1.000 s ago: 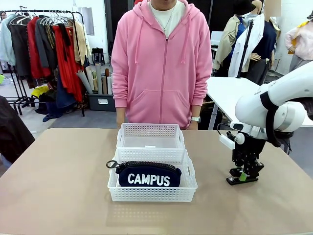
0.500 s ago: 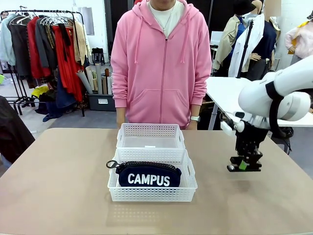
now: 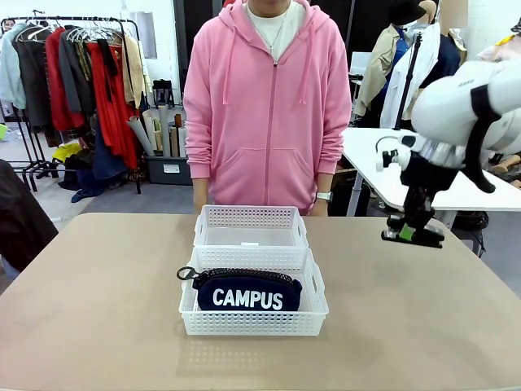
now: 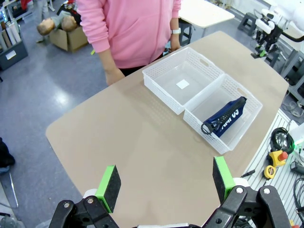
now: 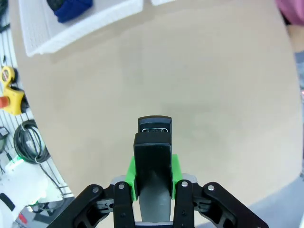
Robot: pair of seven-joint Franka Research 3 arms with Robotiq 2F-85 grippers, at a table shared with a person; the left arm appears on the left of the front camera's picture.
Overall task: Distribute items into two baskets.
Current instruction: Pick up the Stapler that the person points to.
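A: Where is the stapler (image 3: 413, 235) now?
B: At the right of the front view, in the air above the table (image 3: 98, 309). The right gripper (image 3: 412, 233) has its jaws closed on it. In the right wrist view the stapler (image 5: 153, 156) stands at the bottom centre, between the green pads (image 5: 175, 172).

A: And the pouch (image 3: 247, 290)?
B: It lies in the near basket (image 3: 254, 324), at the lower centre of the front view, with the word "CAMPUS" to the camera. The far basket (image 3: 251, 218) touches it just behind, in front of the person (image 3: 269, 106) in the pink hoodie.

A: What about the left gripper (image 4: 166, 183)?
B: At the bottom of the left wrist view, its jaws are wide apart and hold nothing. Both baskets are in the upper right of that view, and the pouch (image 4: 224, 116) is in the right one.
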